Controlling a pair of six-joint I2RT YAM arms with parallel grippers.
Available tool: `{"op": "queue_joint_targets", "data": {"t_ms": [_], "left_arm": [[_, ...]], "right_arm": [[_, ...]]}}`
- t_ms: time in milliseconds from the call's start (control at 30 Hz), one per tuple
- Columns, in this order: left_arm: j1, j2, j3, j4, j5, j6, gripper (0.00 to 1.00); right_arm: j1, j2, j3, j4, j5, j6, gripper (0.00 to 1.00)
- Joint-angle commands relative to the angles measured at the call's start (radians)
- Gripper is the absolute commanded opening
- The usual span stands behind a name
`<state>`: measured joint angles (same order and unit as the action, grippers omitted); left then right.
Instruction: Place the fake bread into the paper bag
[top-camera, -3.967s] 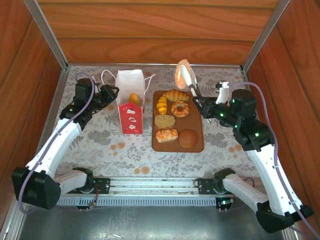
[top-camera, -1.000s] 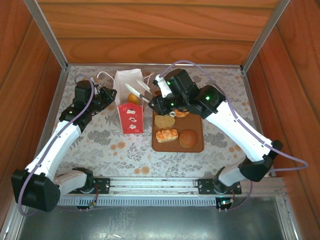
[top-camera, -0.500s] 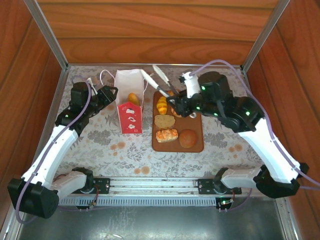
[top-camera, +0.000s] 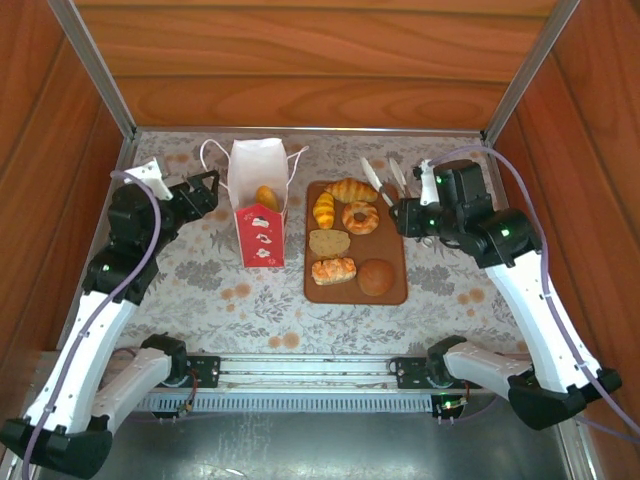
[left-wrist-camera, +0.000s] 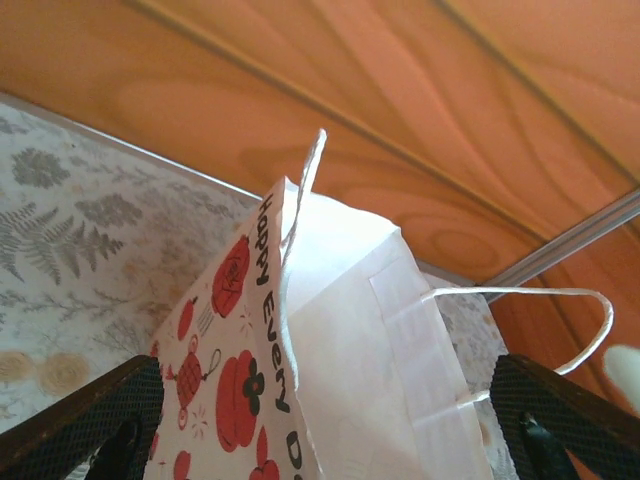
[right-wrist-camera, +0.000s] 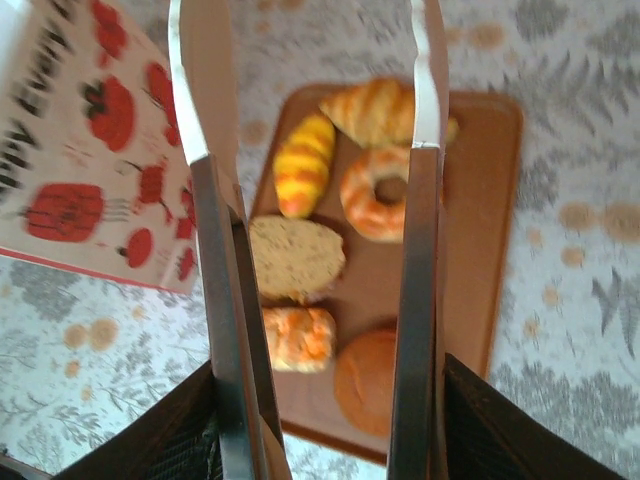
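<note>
Six bread pieces (top-camera: 331, 242) lie on the tray (top-camera: 393, 290) at centre frame; a roll (top-camera: 267, 197) sits inside the bag (top-camera: 260, 235) just left. Beside the bag the left gripper (top-camera: 207, 187) gapes wide; above the tray's upper right the right gripper (top-camera: 402, 211) is parted, holding tongs.

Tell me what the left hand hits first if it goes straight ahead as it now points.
The paper bag: it stands directly ahead, between the open fingers; how far is hard to judge.

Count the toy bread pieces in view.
7. Six on the flat brown tray: croissant, yellow striped roll, ring doughnut, bread slice, glazed loaf, round bun. A golden piece inside the white paper bag; others may be hidden there.
</note>
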<state>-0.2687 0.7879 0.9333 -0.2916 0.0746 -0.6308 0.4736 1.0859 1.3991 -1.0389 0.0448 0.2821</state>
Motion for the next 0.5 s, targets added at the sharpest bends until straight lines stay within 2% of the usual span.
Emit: {"op": "queue_joint_targets", "data": {"t_ms": [0,167,467], "left_arm": [[0.005,-0.05,-0.033,-0.016,-0.044,0.081,0.92],[0.005,-0.114,-0.066,-0.015,-0.068,0.111,0.93],[0.005,-0.159,-0.088,-0.013,-0.055,0.142,0.94]], "right_arm": [[-0.049,0.027,-0.061,0.003,-0.079,-0.009,0.54],[-0.106,0.132,-0.11,-0.007,-0.102,-0.041,0.54],[-0.156,0.356,-0.034,-0.073,-0.076,-0.1,0.52]]}}
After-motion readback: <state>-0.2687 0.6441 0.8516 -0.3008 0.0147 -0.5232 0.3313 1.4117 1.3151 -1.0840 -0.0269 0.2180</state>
